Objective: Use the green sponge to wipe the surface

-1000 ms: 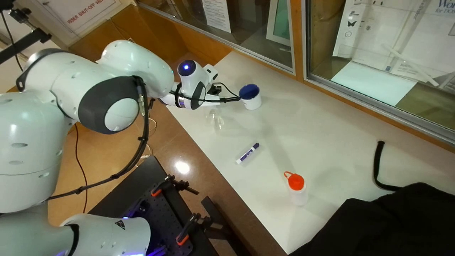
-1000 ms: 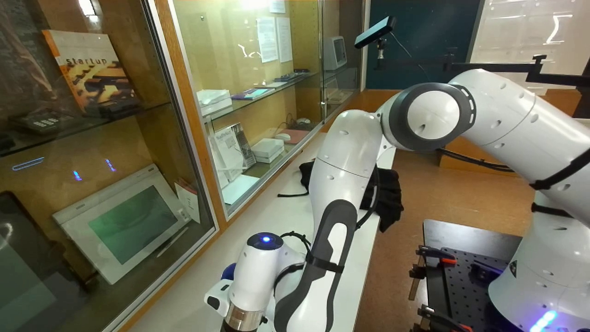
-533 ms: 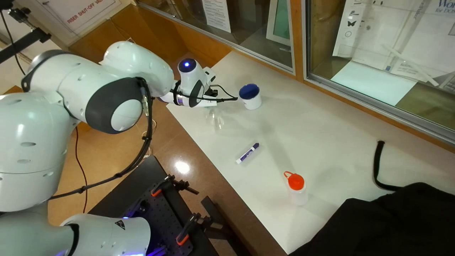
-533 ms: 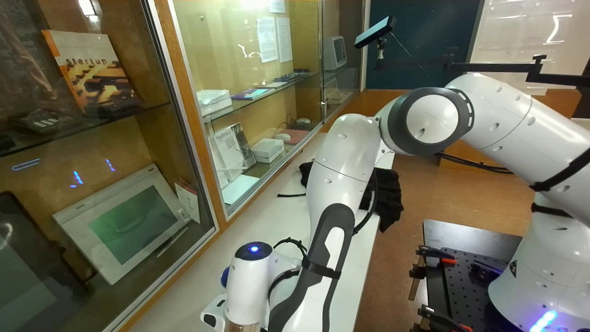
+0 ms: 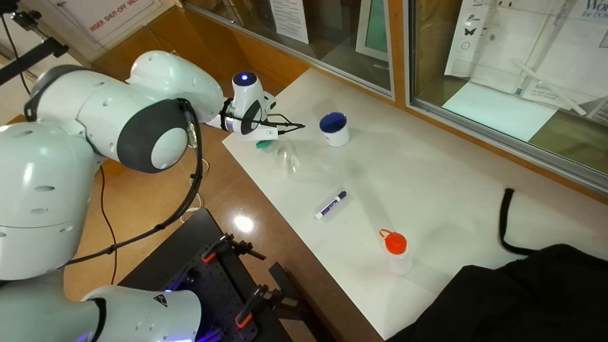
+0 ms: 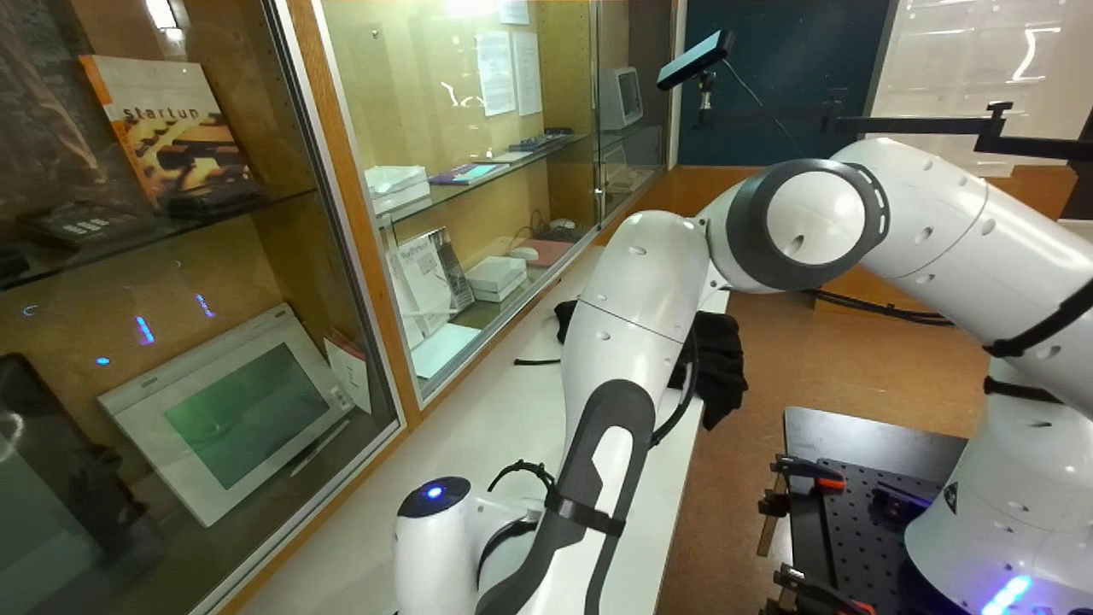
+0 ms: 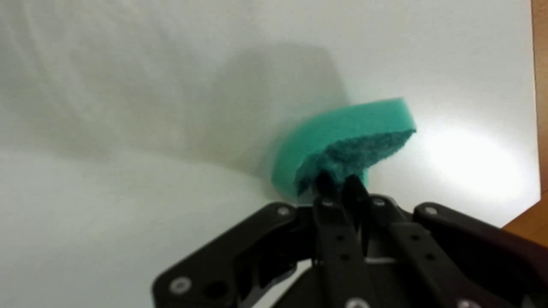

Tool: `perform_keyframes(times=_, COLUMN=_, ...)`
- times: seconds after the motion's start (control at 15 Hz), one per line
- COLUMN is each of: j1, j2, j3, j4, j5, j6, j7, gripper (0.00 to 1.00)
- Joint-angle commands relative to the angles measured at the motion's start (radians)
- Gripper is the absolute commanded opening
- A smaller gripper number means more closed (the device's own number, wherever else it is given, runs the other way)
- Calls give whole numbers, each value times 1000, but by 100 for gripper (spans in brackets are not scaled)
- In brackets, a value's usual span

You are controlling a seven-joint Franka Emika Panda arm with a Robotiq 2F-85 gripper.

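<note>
The green sponge (image 7: pixel 342 124) is a teal pad with a darker rough side. In the wrist view it is folded and bent upward around my gripper (image 7: pixel 339 180). The two black fingertips are close together and pinch its rough side. The sponge lies low at the pale surface (image 7: pixel 128 222), near a corner of it; I cannot tell whether it touches. In an exterior view a small part of the sponge (image 5: pixel 263 144) shows below the robot's hand, at the far left end of the surface (image 5: pixel 441 190). The fingers are hidden in both exterior views.
A white cup with blue inside (image 5: pixel 336 137) and a clear, see-through object (image 5: pixel 288 160) stand near the hand. A marker (image 5: pixel 331 205), a bottle with an orange-red cap (image 5: pixel 398 259) and a black cloth (image 5: pixel 517 299) are farther along. A glass cabinet (image 6: pixel 410 410) borders the surface.
The hand has moved left, away from the cup, toward the end of the surface. The sponge's edge has come into view under it. The gripper's grip is not visible in the earlier frames.
</note>
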Motion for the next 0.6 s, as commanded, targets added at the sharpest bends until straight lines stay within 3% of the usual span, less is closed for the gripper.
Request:
perform_keyframes(times=0.0, j1=50, j2=-32, j3=-37, j4=3, j5=27, j6=-3, j7=-16, gripper=2)
perform_keyframes(times=0.27, j1=88, j2=-113, j3=-98, j4=-65, j5=-4, j6=192, j7=25, gripper=2)
perform_keyframes(times=0.53, j1=142, j2=-220, j3=-228, j4=-127, j5=0, j6=321, j7=123, gripper=2)
